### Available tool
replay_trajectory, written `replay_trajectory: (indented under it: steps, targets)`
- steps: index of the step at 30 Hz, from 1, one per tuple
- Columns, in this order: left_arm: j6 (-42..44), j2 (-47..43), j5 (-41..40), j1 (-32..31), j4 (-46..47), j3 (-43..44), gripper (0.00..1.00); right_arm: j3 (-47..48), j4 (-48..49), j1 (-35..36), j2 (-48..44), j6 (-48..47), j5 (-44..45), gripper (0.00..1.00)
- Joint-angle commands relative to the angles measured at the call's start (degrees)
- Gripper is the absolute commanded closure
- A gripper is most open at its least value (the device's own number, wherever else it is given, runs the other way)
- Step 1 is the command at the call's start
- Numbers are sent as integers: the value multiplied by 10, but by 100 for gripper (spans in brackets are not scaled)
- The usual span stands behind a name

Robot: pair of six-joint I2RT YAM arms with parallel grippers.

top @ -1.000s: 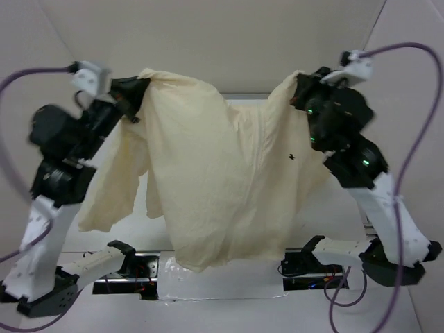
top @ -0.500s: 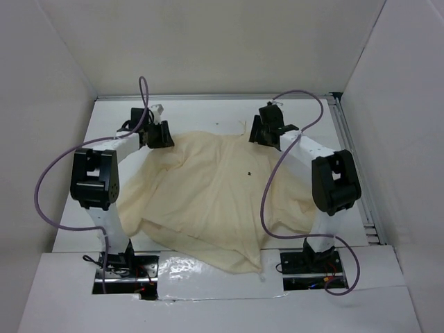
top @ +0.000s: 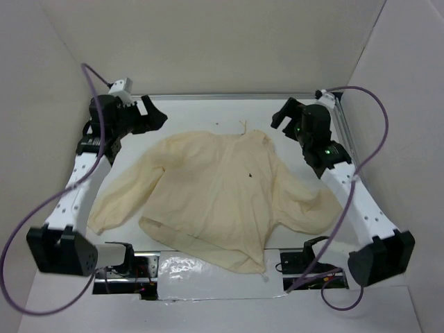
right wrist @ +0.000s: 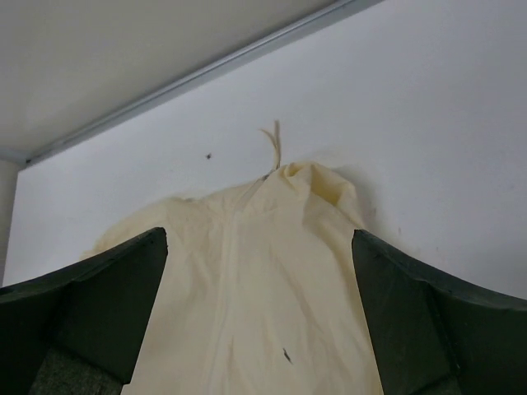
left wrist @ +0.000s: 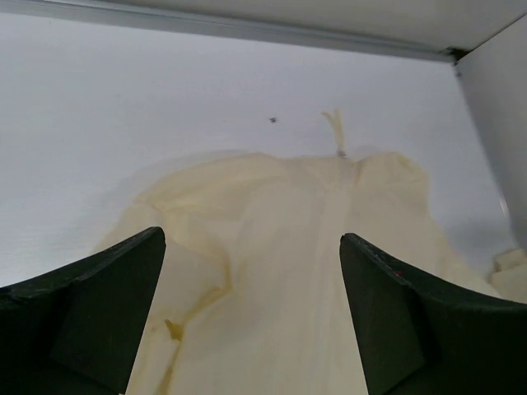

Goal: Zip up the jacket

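Thin, wrinkly, pale cream-yellow long-sleeved fabric jacket (top: 222,194) is lying spread flat on the white table (top: 201,111). Its collar is pointing at the far edge, its hem is sitting near the arm bases, and its sleeves are trailing out to both sides. Left gripper (left wrist: 251,240) is hovering above the table near the left shoulder with its jaws spread wide and nothing between them. Right gripper (right wrist: 259,239) is doing the same near the right shoulder, also gaping and empty. A short pale cord (top: 243,126) is sticking out at the collar, and a tiny dark spot (top: 250,174) is showing on the front. A straight front seam (left wrist: 329,222) is running down from the collar, but the zipper slider is too small to make out. Judging by the look, the cloth is light, limp and probably slippery on the smooth table, so it is likely bunching under any pull. Best bet is pinching the hem at the seam's lower end to keep it taut while the other gripper is taking the slider.
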Motion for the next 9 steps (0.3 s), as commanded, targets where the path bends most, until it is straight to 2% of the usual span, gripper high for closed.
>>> replay_trajectory:
  steps: [1, 3, 5, 9]
  targets:
    - [-60, -135, 8, -6, -44, -79, 1, -36, -88, 2, -84, 37, 78, 0]
    - [-74, -201, 17, -12, -54, -120, 1, -64, -105, 9, -147, 48, 117, 0]
    - [-86, -231, 22, -17, -62, -147, 1, -91, -124, 6, -204, 52, 136, 0]
    - [-91, -291, 15, -28, -79, -173, 1, -130, -126, 4, -291, 59, 138, 0]
